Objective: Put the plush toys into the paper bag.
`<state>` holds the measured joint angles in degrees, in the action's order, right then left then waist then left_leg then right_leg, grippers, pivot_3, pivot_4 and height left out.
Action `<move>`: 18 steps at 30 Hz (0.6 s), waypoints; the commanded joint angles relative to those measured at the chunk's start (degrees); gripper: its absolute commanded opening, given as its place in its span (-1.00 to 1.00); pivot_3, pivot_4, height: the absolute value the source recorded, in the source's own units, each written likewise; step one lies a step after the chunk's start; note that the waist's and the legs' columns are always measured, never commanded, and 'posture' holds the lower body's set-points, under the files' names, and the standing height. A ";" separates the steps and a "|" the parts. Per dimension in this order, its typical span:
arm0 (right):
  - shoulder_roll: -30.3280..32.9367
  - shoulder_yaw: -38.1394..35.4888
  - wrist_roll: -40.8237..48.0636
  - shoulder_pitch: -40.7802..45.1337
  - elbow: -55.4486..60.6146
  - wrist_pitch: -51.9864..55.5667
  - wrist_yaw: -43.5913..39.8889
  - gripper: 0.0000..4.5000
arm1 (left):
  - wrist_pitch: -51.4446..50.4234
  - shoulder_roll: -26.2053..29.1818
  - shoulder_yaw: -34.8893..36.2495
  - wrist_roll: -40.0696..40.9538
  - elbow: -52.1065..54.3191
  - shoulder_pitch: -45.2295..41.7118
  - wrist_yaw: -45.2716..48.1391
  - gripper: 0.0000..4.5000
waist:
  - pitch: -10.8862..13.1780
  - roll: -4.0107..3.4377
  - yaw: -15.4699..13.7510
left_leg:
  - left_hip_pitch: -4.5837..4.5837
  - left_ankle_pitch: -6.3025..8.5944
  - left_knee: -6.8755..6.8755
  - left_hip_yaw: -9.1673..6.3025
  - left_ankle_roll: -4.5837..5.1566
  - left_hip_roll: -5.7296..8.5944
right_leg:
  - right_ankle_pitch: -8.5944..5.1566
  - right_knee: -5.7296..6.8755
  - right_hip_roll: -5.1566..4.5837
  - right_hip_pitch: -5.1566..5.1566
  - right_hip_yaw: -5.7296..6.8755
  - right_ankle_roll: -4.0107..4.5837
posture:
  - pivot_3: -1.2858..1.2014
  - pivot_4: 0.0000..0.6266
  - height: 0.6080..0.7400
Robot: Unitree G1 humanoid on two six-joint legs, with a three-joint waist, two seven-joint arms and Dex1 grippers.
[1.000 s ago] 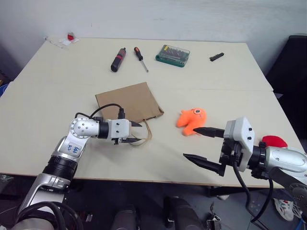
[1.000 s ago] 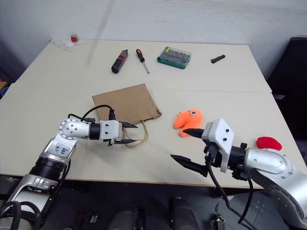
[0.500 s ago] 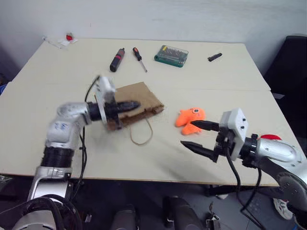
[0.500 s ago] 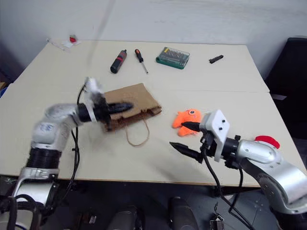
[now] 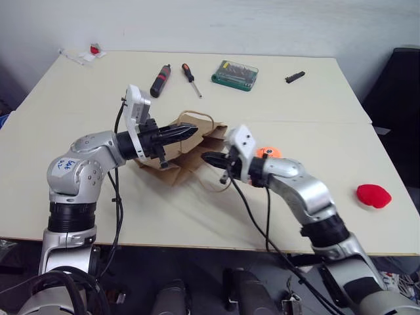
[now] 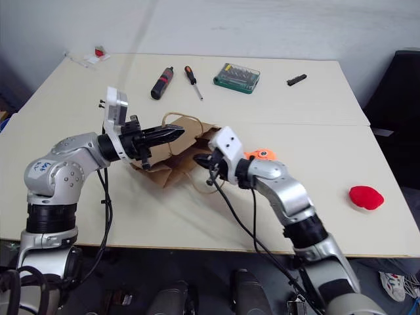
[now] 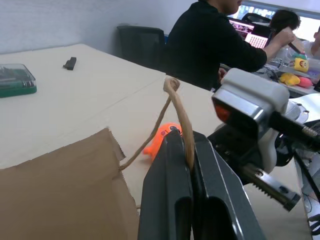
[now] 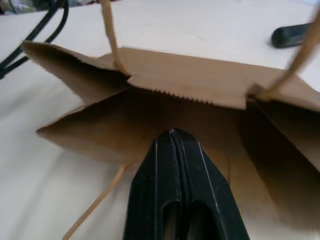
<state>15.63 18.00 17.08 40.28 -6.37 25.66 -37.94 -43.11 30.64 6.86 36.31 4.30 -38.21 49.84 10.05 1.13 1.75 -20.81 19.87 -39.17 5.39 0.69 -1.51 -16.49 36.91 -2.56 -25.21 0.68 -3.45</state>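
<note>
The brown paper bag (image 5: 165, 168) lies on the table with its mouth lifted open. My left gripper (image 5: 190, 129) is shut on the bag's upper loop handle (image 7: 172, 85) and holds it above the table. My right gripper (image 5: 205, 157) is shut, and its tips (image 8: 172, 131) poke into the bag's mouth (image 8: 190, 80) with nothing seen between them. The orange plush toy (image 5: 266, 152) lies just behind my right wrist, partly hidden by it. The red plush toy (image 5: 373, 195) lies at the far right near the table's front edge.
Two screwdrivers (image 5: 160, 81) (image 5: 191, 79), a green bit case (image 5: 235, 74) and a small black part (image 5: 296, 77) lie at the back of the table. A small red and white item (image 5: 92, 52) sits at the back left corner. People (image 7: 210, 40) sit beyond the table.
My left gripper has shut on the handle and risen, pulling the bag's mouth open. My right gripper has swung left from beside the orange toy to the bag's mouth and shut.
</note>
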 commanded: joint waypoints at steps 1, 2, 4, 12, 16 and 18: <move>-3.37 1.22 -5.10 3.57 -8.90 -4.50 1.15 -0.99 | 0.41 -0.43 1.16 2.35 4.88 0.34 -0.77 -1.00 | 0.00 0.00 0.04 | -0.15 -0.01 -0.05 0.00 0.01 0.01 | 0.00 0.05 -0.02 -0.14 0.00 0.00 | 0.03 -0.52 1.00; -4.05 1.18 -6.07 4.12 -10.75 -5.17 1.14 -0.99 | 0.38 -0.48 1.23 2.47 5.20 0.48 -0.95 -1.00 | 0.00 0.00 0.00 | -0.36 -0.03 -0.12 0.00 0.01 0.02 | 0.01 0.12 -0.02 -0.32 0.00 -0.01 | 0.03 -0.52 1.00; -4.76 3.43 -10.21 4.99 -16.10 -7.63 1.14 -0.99 | -0.24 -1.10 2.85 3.38 5.18 0.13 -3.04 -1.00 | 0.00 0.00 0.09 | -0.38 -0.03 -0.13 -0.02 0.00 0.01 | 0.01 0.12 -0.03 -0.35 0.03 -0.01 | 0.03 -0.52 1.00; -3.85 8.18 -19.38 3.74 -22.85 -12.79 -1.92 -0.99 | -4.76 -4.39 15.34 11.69 -1.03 -6.83 -17.06 -1.00 | -0.04 0.02 0.47 | -0.25 -0.06 -0.15 -0.02 -0.05 0.01 | 0.01 0.23 -0.03 -0.29 0.02 -0.01 | 0.03 -0.52 1.00; -3.91 6.95 -19.93 2.67 -21.90 -13.21 -2.51 -0.99 | -6.09 -3.60 14.34 11.99 0.21 -5.94 -18.10 -1.00 | -0.06 0.03 0.53 | -0.24 -0.07 -0.15 -0.03 -0.07 0.01 | 0.01 0.24 -0.03 -0.27 0.03 -0.01 | 0.03 -0.52 1.00; -4.08 5.96 -19.64 2.39 -21.07 -12.78 -2.30 -0.99 | -6.57 -3.51 12.47 11.42 1.41 -4.72 -17.64 -1.00 | -0.07 0.03 0.54 | -0.24 -0.07 -0.15 -0.03 -0.08 0.01 | 0.01 0.24 -0.03 -0.27 0.03 -0.01 | 0.03 -0.52 1.00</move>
<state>10.99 23.55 -1.12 44.46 -26.29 11.24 -39.31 -49.63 26.63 20.18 47.16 3.34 -43.18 31.92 9.98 1.16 2.29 -21.05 19.80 -39.31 5.36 0.60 -1.49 -16.49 37.14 -2.60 -25.48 0.72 -3.46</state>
